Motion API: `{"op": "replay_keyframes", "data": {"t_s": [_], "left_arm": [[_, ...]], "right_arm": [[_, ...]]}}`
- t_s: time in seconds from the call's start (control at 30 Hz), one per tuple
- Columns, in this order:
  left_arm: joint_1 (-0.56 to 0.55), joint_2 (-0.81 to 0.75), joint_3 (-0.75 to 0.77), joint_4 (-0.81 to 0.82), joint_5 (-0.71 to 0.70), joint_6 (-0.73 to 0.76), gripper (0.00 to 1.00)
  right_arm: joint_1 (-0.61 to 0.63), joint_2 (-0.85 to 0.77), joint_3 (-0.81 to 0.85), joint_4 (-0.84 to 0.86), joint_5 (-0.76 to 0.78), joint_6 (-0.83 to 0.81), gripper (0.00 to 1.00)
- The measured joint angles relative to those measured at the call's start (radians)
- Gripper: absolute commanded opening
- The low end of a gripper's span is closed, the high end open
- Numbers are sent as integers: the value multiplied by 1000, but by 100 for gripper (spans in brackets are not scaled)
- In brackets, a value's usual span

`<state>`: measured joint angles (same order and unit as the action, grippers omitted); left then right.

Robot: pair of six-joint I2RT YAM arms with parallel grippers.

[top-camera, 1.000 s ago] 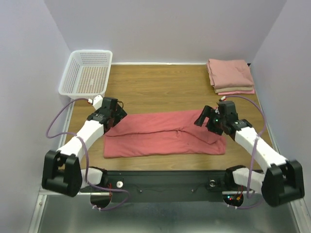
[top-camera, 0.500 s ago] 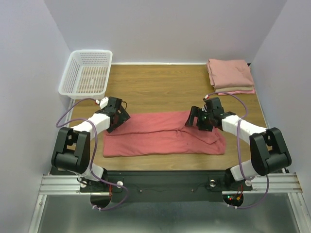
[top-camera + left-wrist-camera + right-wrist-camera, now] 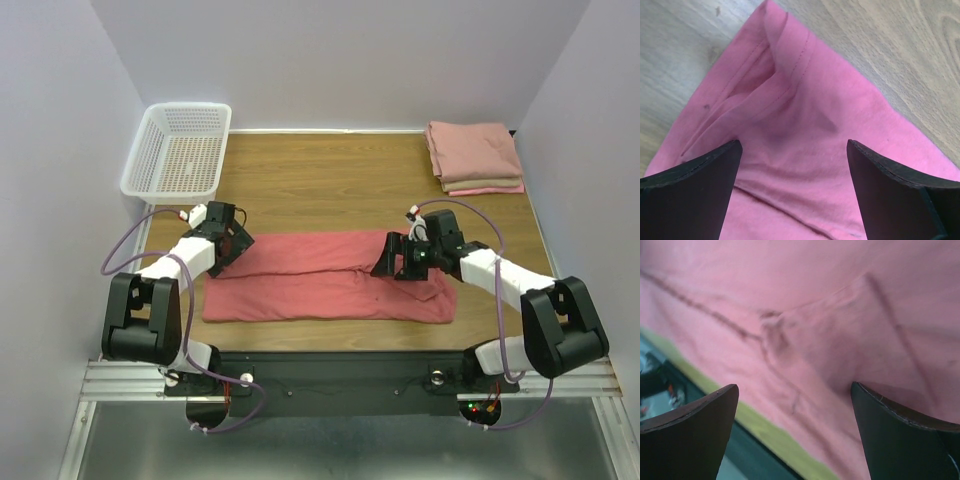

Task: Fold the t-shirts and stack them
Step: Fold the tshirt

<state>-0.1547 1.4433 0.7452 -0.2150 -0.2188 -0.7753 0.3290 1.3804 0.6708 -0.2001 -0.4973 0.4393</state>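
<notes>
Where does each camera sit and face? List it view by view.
Top external: above and behind, looking down on the table and coral-red t-shirt; left arm and right arm show.
Left wrist: on that wrist, facing down at a shirt corner on wood; open left fingers frame it.
Right wrist: on that wrist, facing the shirt's near edge; open right fingers frame it.
All share the t-shirt.

No legible text anywhere.

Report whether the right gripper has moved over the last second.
Yes. The right gripper has slid leftward over the coral-red shirt, toward the table's middle and farther from the folded stack in the far right corner.
</notes>
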Motion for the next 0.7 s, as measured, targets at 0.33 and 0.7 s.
{"op": "replay_keyframes", "data": {"t_s": [0.33, 0.7], "left_arm": [[0, -58, 0, -92, -46, -30, 98], [-2, -166, 35, -68, 21, 5, 98]], "right_arm": [[84, -82, -73, -3, -152, -16, 100], [111, -75, 92, -12, 213, 13, 100]]}}
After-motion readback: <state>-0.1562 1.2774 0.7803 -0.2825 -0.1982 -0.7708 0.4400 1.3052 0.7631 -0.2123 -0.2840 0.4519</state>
